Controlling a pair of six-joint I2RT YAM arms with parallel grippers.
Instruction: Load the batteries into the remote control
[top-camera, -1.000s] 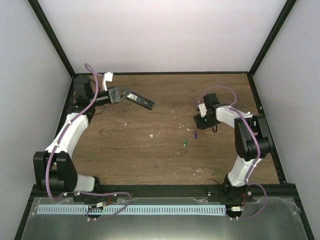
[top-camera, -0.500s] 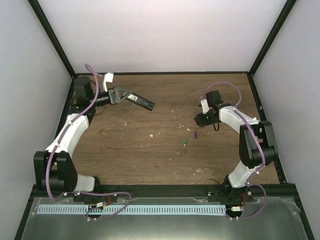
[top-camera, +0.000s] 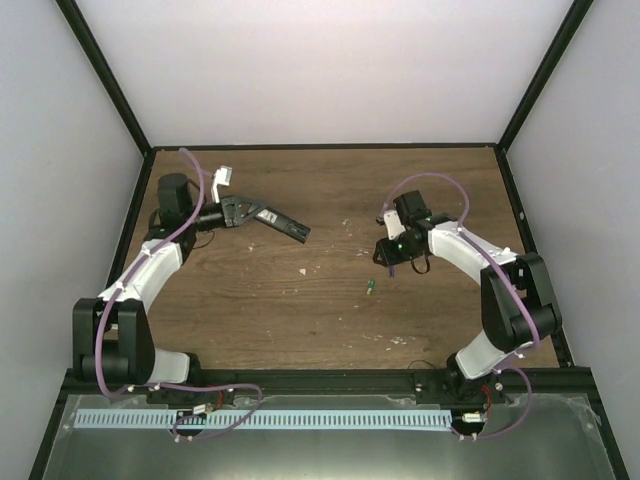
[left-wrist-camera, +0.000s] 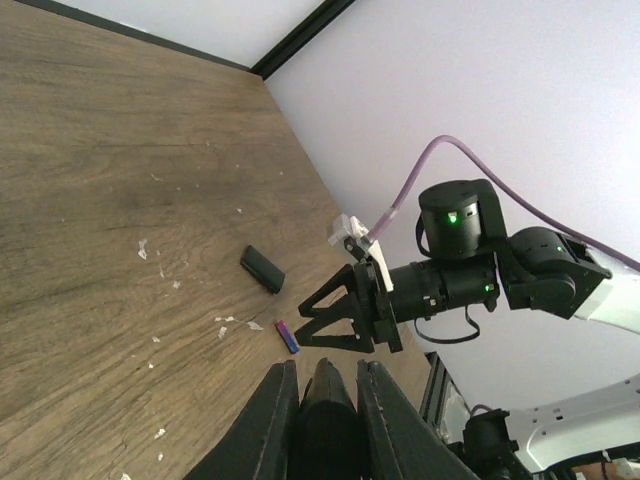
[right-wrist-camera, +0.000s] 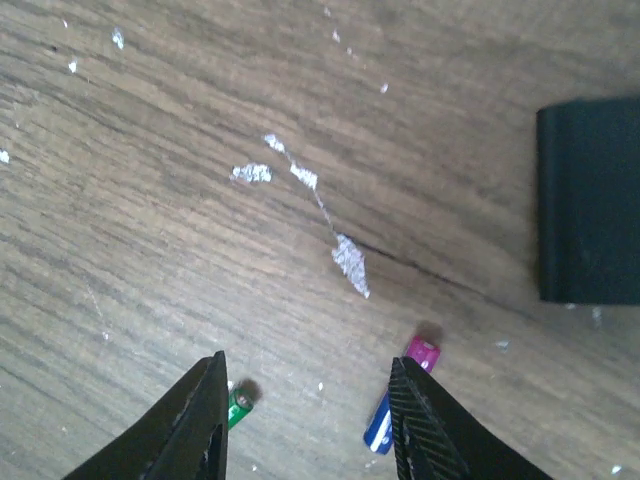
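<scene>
The tabletop (top-camera: 300, 300) was brown wood grain, matt and scuffed with pale flecks. The remote control (top-camera: 285, 226) looked like dull black plastic, as did a small black slab (right-wrist-camera: 590, 200). The purple battery (right-wrist-camera: 400, 395) and green battery (right-wrist-camera: 238, 405) wore shiny wrappers. Ribbed black plastic faced the fingers (right-wrist-camera: 205, 420) of the right gripper (right-wrist-camera: 308, 365).

Left hand (left-wrist-camera: 325, 372) clamps remote control (left-wrist-camera: 328, 412); purple battery (left-wrist-camera: 288, 336) lies on table (left-wrist-camera: 100, 200).
</scene>
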